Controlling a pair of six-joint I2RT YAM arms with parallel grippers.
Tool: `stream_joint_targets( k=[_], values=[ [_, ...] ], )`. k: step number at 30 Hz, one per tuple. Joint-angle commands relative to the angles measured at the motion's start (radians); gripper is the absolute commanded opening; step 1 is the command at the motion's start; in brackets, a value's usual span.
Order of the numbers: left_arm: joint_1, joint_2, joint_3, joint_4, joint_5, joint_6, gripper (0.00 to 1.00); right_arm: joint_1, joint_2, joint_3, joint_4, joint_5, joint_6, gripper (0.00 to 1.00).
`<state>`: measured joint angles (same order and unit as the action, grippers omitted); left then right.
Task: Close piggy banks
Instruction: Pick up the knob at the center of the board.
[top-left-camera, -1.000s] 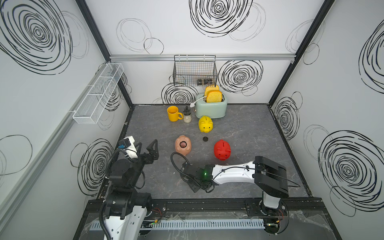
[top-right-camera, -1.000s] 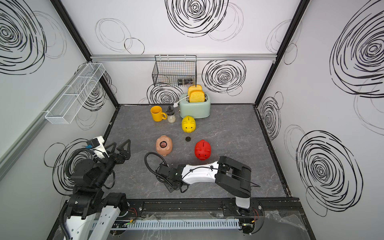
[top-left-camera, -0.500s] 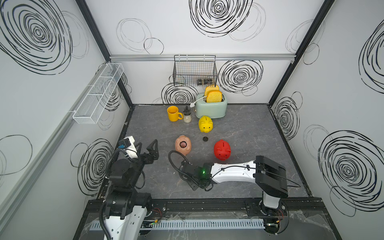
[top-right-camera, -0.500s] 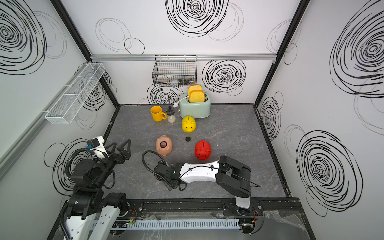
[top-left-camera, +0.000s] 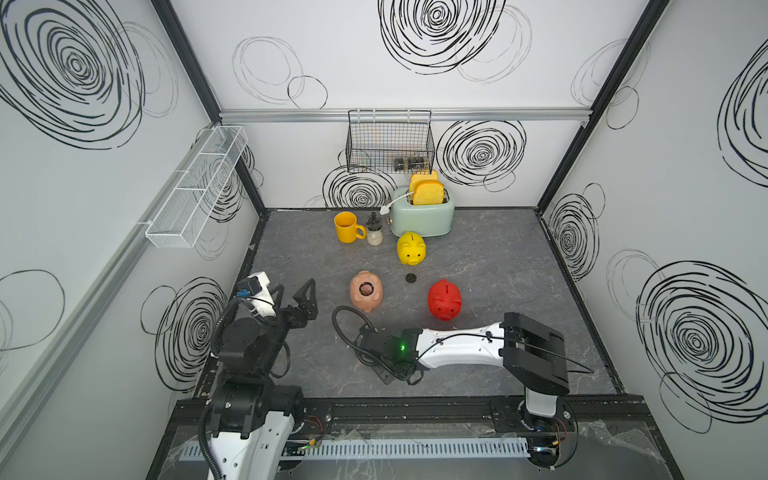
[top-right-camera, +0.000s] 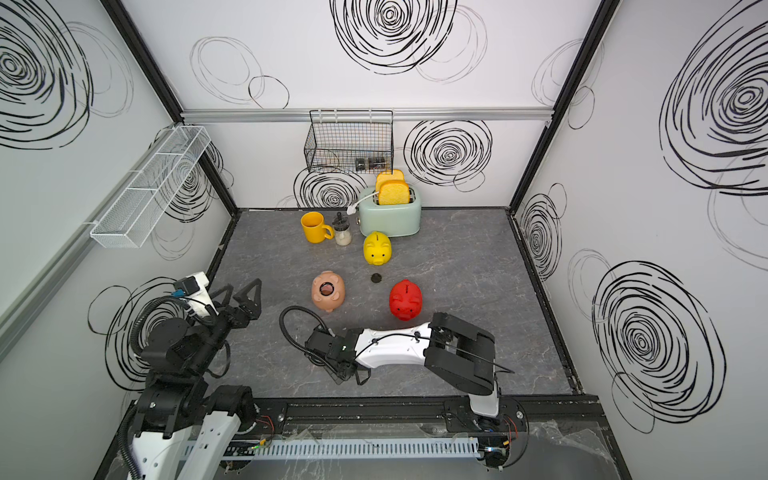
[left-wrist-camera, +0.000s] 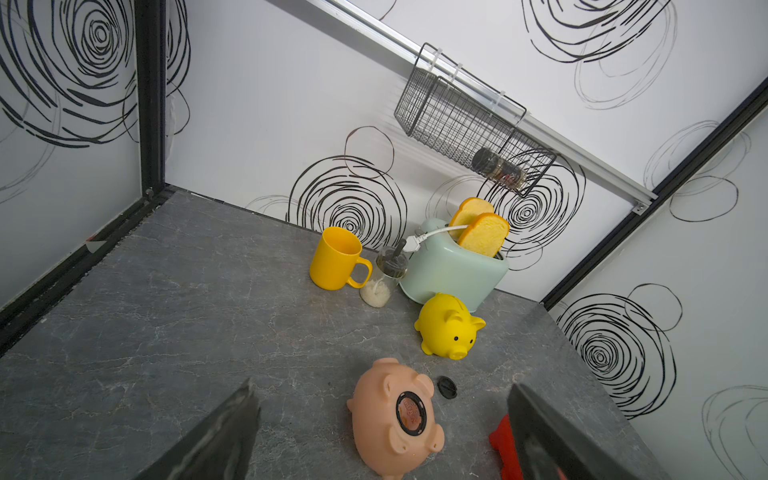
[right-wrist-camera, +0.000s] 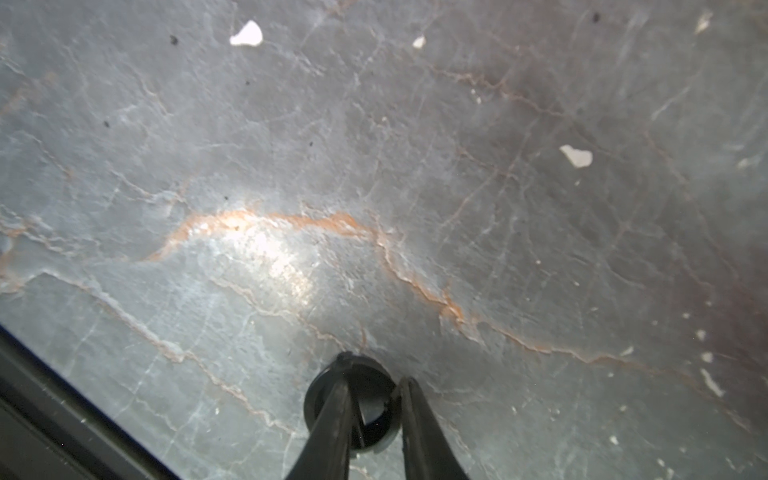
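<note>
While the right hand sits low on the counter near the middle of the front edge, we see its fingers set narrow at a small black plug. One finger lies across the plug's top and the other is at its rim, but we can't tell if it's actually clamped. The left hand hangs over the left edge toward the front, jaws wide, nothing in them.

Pigs: the pink pig is approx mid-counter, on its back w/ the round belly hole up. The red pig stands upright nearer the right edge, apart from it. The yellow pig stands upright nearer the back edge, just in front of the toaster. A 2nd plug lies loose btw the three pigs. A yellow mug & a small jar stand by the back edge, beside the toaster.
</note>
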<state>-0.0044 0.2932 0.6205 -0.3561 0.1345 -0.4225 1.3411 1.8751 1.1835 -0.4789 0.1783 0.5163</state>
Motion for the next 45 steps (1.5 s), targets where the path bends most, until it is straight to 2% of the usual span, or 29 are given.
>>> stream_joint_targets(
  k=[1, 16, 29, 45],
  values=[
    [0.009, 0.003, -0.004, 0.030, 0.010, -0.002, 0.96, 0.005, 0.014, 0.007, -0.013, -0.005, 0.009, 0.23],
    [0.009, 0.009, -0.004, 0.031, 0.011, -0.002, 0.96, 0.008, 0.017, 0.015, -0.019, -0.008, 0.003, 0.18],
    [0.009, 0.008, -0.003, 0.031, 0.012, -0.002, 0.96, 0.009, -0.004, 0.056, -0.049, 0.017, -0.007, 0.20],
    [0.009, 0.009, -0.003, 0.031, 0.011, -0.002, 0.96, 0.016, 0.032, 0.012, -0.013, -0.017, 0.004, 0.19]
  ],
)
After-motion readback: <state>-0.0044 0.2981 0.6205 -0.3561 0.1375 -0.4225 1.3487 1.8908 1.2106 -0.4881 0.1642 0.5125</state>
